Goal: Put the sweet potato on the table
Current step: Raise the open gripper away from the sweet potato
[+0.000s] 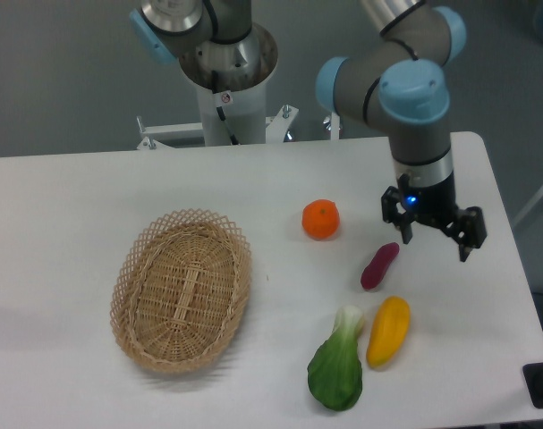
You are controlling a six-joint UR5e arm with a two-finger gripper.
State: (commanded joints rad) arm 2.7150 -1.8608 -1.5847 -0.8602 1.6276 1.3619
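The sweet potato (378,265), a slim magenta-purple tuber, lies on the white table (74,197), right of centre, slanting from upper right to lower left. My gripper (435,245) hangs just to its right and well above it, fingers pointing down. The fingers are spread apart and hold nothing. The left fingertip is well clear of the tuber's upper end and does not touch it.
A round orange fruit (320,219) sits up-left of the sweet potato. A yellow oblong vegetable (388,331) and a green leafy vegetable (337,370) lie near the front edge. An oval wicker basket (182,289) stands at the left. The arm's base (228,80) is at the back.
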